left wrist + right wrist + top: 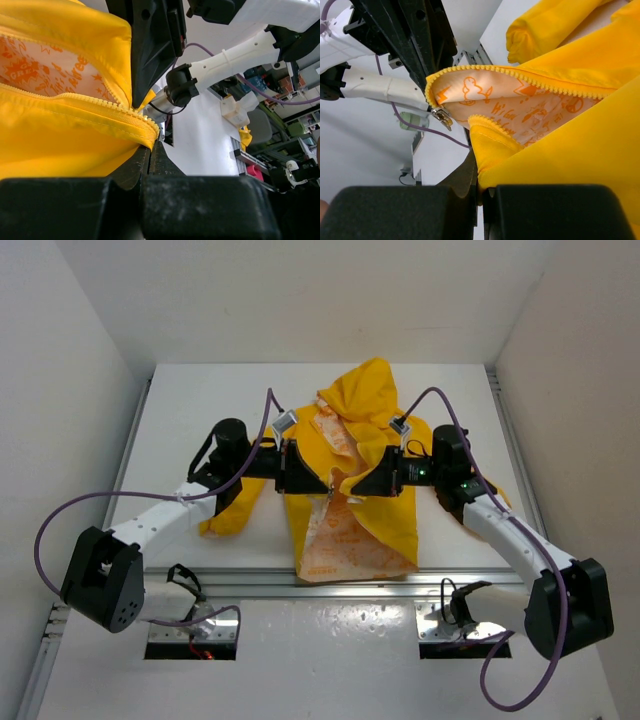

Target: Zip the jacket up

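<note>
The yellow jacket (pixel 375 410) lies on the white table (pixel 200 410), hood at the far side, with its front open and the orange-and-white lining (pixel 345 540) showing. My left gripper (pixel 318 486) is shut on one front edge, pinching the yellow fabric by the zipper teeth (pixel 90 100) in the left wrist view (pixel 150 147). My right gripper (pixel 347 489) is shut on the other front edge, with fabric squeezed between the jaws in the right wrist view (pixel 479 172). The two grippers nearly meet over the jacket's middle. A metal zipper slider (pixel 441 117) hangs at the corner of the edge the left gripper holds.
One sleeve (pixel 232 512) lies under my left arm and the other sleeve (pixel 497 498) beside my right arm. The jacket's hem reaches the table's near edge (pixel 250 575). White walls enclose the table on three sides. Purple cables (pixel 60 515) loop off both arms.
</note>
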Tool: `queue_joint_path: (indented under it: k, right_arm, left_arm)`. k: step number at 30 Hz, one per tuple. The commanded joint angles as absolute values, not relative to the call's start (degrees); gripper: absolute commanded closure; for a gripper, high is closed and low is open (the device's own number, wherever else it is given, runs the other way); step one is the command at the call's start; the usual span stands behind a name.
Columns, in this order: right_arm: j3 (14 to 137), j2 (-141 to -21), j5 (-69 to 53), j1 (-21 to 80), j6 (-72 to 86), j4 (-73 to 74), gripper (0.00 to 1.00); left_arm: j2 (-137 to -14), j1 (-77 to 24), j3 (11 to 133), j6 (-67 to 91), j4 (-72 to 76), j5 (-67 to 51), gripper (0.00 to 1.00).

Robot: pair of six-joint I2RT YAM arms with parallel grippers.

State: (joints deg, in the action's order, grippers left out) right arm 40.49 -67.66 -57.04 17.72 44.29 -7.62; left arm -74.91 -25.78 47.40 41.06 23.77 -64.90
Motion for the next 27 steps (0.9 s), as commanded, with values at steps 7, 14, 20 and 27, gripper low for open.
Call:
queue_joint_path:
  k: [7,14,20,27]
  right_arm:
    - [45.08,-67.76,-56.86,19.25,45.00,-12.74,1.00]
    - [45.53,-67.94,-57.22,19.68,45.44,-12.92,1.00]
    - [45.00,-68.03,-57.57,21.00,45.00,-12.39,1.00]
    - [44.21,-67.59,-57.57,22.59,44.30,-11.95,1.00]
  left_arm:
    - [-75.15,-25.93,47.90,39.02,23.82,-68.73,1.00]
    - [-76.29,-25.93,49.13,38.50,23.82,-69.26,1.00]
    - [-76.29,-25.93,49.65,38.50,23.82,-69.26,1.00]
    - [-76.29,-25.40,49.66,38.50,23.82,-69.26,1.00]
